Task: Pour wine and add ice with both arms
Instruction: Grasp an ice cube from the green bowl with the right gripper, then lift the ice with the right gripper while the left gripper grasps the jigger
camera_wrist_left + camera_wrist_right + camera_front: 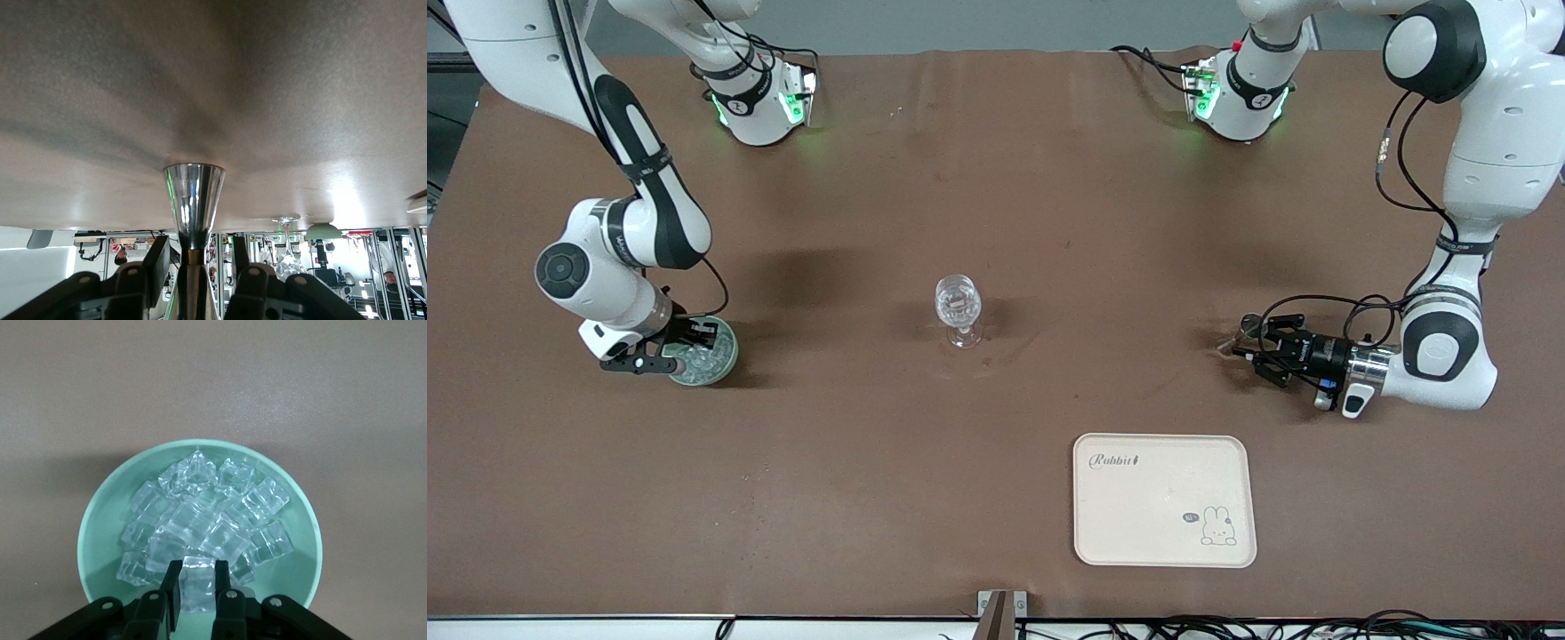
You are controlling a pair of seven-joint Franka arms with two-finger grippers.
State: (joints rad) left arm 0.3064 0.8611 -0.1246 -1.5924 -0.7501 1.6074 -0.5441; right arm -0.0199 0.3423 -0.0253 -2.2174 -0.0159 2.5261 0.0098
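1. Pinching is what we see at one end of the table: the right gripper (197, 595) has its jaws closed on one ice cube (198, 583) over the heap, and the left gripper (193, 273) has its jaws still open around a shiny metal cone-shaped piece (193, 203) whose flared mouth points away from the wrist.
2. We take the brown table (996, 178) first, as it is the largest thing; both arms reach out over it from their bases along its top edge.
3. We see the right arm (618, 249) bent down at its own end of the table, its gripper (660, 354) over the bowl.
4. We see the left arm (1449, 347) low at its end, its gripper (1249, 342) lying nearly level just above the tabletop and pointing toward the middle.
5. We find a cream tray (1165, 533) with a rabbit drawing nearer to the front camera than the left gripper.
6. We find the green bowl (100, 520) on the table, holding the ice (207, 520) in a heap of clear cubes.
7. We see a stemmed glass (959, 307) upright at the table's middle, well apart from both grippers.
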